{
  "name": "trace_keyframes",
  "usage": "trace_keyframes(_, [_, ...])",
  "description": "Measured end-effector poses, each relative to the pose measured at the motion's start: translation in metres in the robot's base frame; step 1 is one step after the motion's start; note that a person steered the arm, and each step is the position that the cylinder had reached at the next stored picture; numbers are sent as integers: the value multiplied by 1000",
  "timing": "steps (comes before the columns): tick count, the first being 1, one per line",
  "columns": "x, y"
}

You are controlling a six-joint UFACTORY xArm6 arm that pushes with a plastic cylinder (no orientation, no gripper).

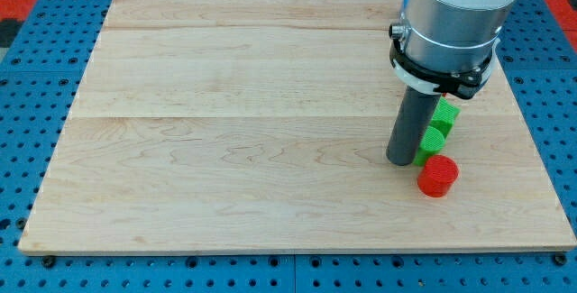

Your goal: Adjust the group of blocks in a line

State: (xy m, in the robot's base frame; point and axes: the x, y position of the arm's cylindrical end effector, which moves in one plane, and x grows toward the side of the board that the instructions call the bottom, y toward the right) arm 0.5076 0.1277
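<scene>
A wooden board (225,131) fills most of the view. Near its right side two green blocks (439,127), one of them round, lie in a row slanting from upper right to lower left. A red round block (438,176) sits just below them, close to or touching the lower one. My tip (399,160) stands on the board right beside the lower left green block and up and to the left of the red block. The rod and the arm's grey body hide part of the green blocks.
The board lies on a blue pegboard table (36,95) that shows on all sides. The board's right edge (532,140) is a short way right of the blocks. The arm's grey body (451,22) hangs over the upper right.
</scene>
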Motion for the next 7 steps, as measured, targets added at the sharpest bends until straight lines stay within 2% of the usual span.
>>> trace_keyframes(3, [-11, 8])
trace_keyframes(5, [-39, 9])
trace_keyframes(7, [-31, 15])
